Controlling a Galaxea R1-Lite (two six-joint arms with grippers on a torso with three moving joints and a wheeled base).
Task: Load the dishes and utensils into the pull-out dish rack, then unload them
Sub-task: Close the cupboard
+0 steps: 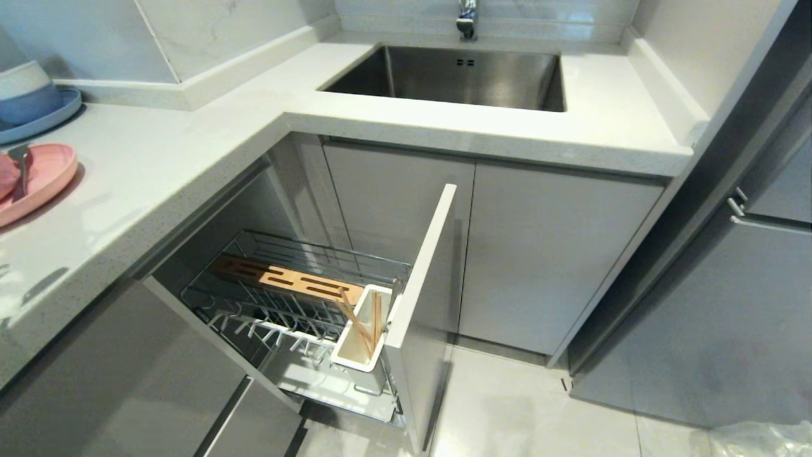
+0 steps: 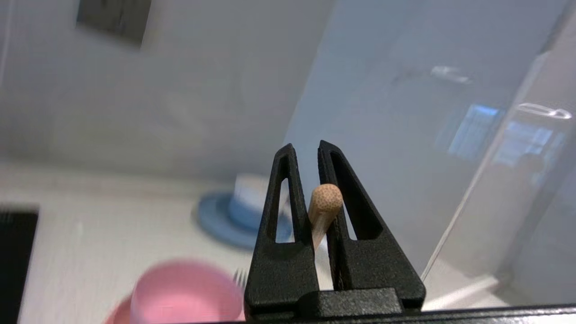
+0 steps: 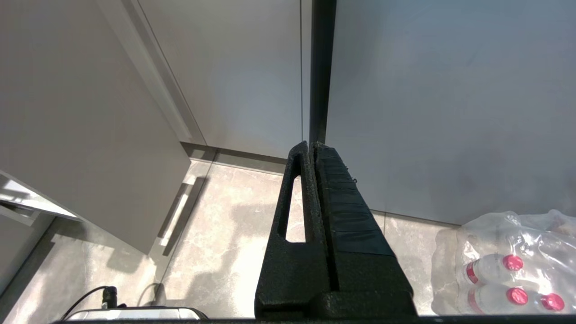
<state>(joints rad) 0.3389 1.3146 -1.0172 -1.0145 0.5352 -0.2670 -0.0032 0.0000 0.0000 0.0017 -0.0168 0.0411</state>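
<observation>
Pull-out dish rack [image 1: 298,298] stands open under the counter, with chopsticks [image 1: 365,327] in its white utensil holder [image 1: 355,352].
Only the left wrist view shows the left gripper [image 2: 308,180] clamping one chopstick [image 2: 323,209]; right gripper [image 3: 312,153] rests closed, empty.

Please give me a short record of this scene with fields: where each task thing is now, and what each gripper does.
rack: pulled out
holder: chopsticks stand in it
left gripper: shut on one chopstick, above the counter
right gripper: shut, empty, parked near the floor
plate: on the counter
bowl: on the plate
fork: on the plate
</observation>
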